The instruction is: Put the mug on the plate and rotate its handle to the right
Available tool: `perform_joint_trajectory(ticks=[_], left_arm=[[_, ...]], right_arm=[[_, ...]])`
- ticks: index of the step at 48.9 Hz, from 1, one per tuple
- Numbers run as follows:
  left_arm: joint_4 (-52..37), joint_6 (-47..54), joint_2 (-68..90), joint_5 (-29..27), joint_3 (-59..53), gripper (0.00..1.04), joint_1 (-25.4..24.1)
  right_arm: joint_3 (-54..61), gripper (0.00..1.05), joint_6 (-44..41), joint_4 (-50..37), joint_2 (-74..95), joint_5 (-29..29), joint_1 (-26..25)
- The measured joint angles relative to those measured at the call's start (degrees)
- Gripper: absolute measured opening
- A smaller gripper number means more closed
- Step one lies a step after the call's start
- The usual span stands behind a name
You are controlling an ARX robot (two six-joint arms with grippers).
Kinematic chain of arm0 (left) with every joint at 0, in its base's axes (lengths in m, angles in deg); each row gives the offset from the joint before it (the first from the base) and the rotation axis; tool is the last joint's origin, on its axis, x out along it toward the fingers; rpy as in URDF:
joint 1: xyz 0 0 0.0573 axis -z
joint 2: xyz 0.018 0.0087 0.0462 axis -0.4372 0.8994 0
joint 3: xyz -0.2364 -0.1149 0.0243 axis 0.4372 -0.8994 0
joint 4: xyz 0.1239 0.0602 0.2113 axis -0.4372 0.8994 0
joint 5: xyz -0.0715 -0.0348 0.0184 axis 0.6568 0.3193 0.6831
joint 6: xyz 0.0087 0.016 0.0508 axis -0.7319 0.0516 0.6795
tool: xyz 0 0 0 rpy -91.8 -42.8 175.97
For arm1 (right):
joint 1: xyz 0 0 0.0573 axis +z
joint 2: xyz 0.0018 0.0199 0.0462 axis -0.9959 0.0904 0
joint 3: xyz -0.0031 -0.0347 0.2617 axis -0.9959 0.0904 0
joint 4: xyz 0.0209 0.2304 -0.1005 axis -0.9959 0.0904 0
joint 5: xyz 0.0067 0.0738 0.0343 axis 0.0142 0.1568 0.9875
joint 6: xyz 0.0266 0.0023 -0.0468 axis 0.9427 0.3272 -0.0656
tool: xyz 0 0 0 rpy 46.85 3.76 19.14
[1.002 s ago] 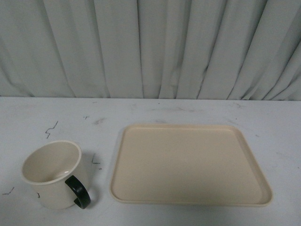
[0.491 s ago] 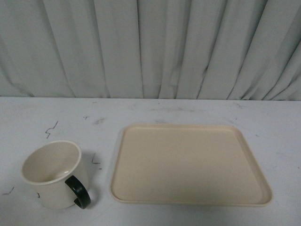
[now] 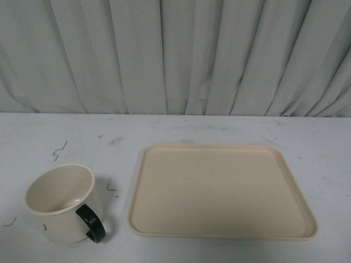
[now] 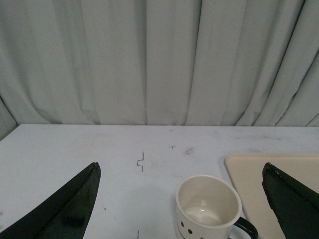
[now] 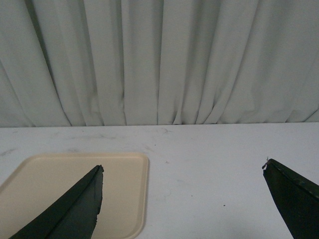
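Mug [image 3: 60,200] stands upright at lower left of front view, on table [image 3: 175,129], not yet on plate [image 3: 219,189].
Plate, centre-right, lies bare just beside mug, presumably the set-down spot. Handle [image 3: 91,223] points lower right. Left gripper [image 4: 180,168] and right gripper [image 5: 182,168] have fingers [image 4: 70,209] spread wide, touching nothing; the left frames the mug, likely lined up for approach.

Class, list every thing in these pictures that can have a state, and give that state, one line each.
plate: flat on the table, nothing on it.
mug: upright, empty, on the table left of the plate, not on it.
handle: turned toward the robot, slightly right.
left end effector: open, holding nothing.
right end effector: open, holding nothing.
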Motion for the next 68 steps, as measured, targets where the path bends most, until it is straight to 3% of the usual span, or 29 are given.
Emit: perform_joint_trajectory(ticks=[4,6,10,14,22,25,35,39,42,50,52,54,59,60,68], left_arm=[[-0.7,0.6,0.7,-0.5,0.1,0.98,0.5],[-2.1,1.8,3.0,-3.5,0.6,0.98,2.0],[-7.6,4.1,13.7,-11.7,4.0,0.98,9.1],[-14.0,3.8,23.0,-16.4,7.0,0.98,14.1],[-21.8,2.0,40.1,-19.3,12.7,0.98,20.0],[-20.8,1.7,46.1,-19.3,15.3,0.98,21.0],[-15.5,2.4,62.7,-20.4,21.6,0.98,16.6],[-10.8,5.7,74.4,-10.2,28.0,0.98,8.7],[-8.3,8.9,80.9,-6.2,32.2,0.98,4.8],[-11.2,9.9,93.2,-3.1,36.7,0.98,2.6],[-11.5,9.4,95.0,-2.3,37.2,0.76,2.0],[-11.0,8.3,96.1,-0.7,37.4,0.64,1.4],[-10.5,6.4,96.2,2.2,37.5,0.08,1.2],[-10.5,5.7,95.9,2.4,37.5,0.03,1.2],[-8.3,5.5,92.5,2.6,37.5,0.03,1.1]], right_arm=[[0.0,0.98,0.0,0.0,0.0,0.0,0.0],[0.0,0.98,0.0,0.0,0.0,0.0,0.0],[0.0,0.98,0.0,0.0,0.0,0.0,0.0],[0.0,0.98,0.0,0.0,0.0,0.0,0.0],[0.0,0.98,0.0,0.0,0.0,0.0,0.0],[0.0,0.98,0.0,0.0,0.0,0.0,0.0],[0.0,0.98,0.0,0.0,0.0,0.0,0.0],[0.0,0.98,0.0,0.0,0.0,0.0,0.0],[0.0,0.98,0.0,0.0,0.0,0.0,0.0],[0.0,0.98,0.0,0.0,0.0,0.0,0.0],[0.0,0.98,0.0,0.0,0.0,0.0,0.0],[0.0,0.98,0.0,0.0,0.0,0.0,0.0],[0.0,0.98,0.0,0.0,0.0,0.0,0.0],[0.0,0.98,0.0,0.0,0.0,0.0,0.0],[0.0,0.98,0.0,0.0,0.0,0.0,0.0]])
